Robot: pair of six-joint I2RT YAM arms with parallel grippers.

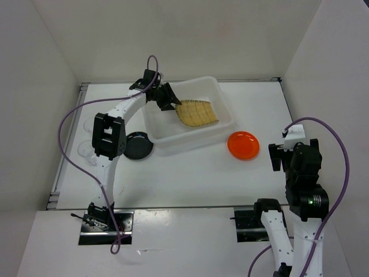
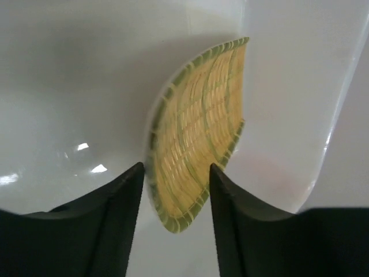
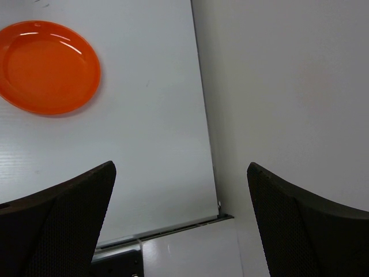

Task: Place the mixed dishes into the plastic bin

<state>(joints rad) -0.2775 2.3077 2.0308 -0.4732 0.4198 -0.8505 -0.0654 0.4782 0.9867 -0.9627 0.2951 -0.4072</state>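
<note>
- Your left pincer (image 2: 176, 165) flanks the one bamboo tray (image 1: 197, 112) inside the bin (image 1: 190, 141); grip: cannot tell.
- Your right pincer (image 3: 180, 164) is spread, near the right edge of the bench (image 1: 190, 179).
- One orange plate (image 1: 243, 145) and one black plate (image 1: 138, 145) flank the bin.

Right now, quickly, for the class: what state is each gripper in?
Left gripper: half open around the rounded end of the bamboo tray, inside the plastic bin.
Right gripper: open, holding nothing.
</note>
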